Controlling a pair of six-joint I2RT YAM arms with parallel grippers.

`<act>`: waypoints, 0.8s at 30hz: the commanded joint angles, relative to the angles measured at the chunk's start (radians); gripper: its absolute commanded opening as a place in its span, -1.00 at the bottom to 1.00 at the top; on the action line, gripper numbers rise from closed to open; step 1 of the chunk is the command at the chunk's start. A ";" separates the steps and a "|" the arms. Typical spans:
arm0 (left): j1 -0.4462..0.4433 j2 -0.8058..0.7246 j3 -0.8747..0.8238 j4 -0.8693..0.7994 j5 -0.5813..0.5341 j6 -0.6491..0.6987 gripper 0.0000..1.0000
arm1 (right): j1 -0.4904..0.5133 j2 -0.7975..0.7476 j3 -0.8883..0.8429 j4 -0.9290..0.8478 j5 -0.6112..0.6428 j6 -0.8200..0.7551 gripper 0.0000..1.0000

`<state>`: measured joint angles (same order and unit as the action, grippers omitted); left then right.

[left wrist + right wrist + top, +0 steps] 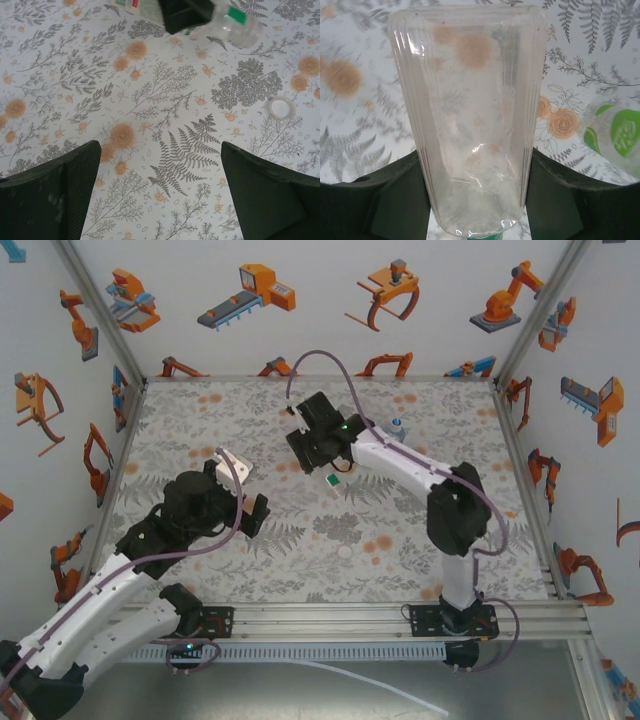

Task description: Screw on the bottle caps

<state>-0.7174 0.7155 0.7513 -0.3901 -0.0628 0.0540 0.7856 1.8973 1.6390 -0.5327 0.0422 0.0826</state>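
Note:
My right gripper [476, 167] is shut on a colourless see-through bottle [470, 100], a finger pressed against each side of it. The bottle's base points away from the wrist, and a green ring shows at its neck end [490, 237]. From above, that gripper [322, 445] hangs over the middle of the cloth with the green ring [333, 480] below it. In the left wrist view the bottle's open neck [240, 25] sticks out past a dark finger [182, 15]. A white bottle cap [280, 107] lies on the cloth. My left gripper [160, 150] stands open over bare cloth [258, 512].
A bottle with a green label [615, 132] lies blurred to the right of the held one. A small bottle with a bluish top [397, 427] stands toward the back. The floral cloth [200, 410] ends at white walls on three sides.

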 commanded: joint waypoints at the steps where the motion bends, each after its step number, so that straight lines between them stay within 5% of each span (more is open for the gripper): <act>1: 0.011 -0.030 0.014 -0.022 -0.030 -0.041 0.94 | 0.074 -0.131 -0.114 0.085 -0.021 -0.273 -0.20; 13: 0.026 -0.090 0.016 0.000 0.064 -0.087 0.94 | 0.252 -0.617 -0.561 0.151 -0.021 -0.939 -0.28; 24: 0.025 -0.033 0.077 0.098 0.426 -0.122 0.94 | 0.400 -0.850 -0.701 0.184 0.160 -1.433 -0.41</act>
<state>-0.6968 0.6594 0.7753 -0.3489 0.2070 -0.0345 1.1519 1.0691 0.9646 -0.3866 0.1184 -1.1320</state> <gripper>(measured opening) 0.967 0.573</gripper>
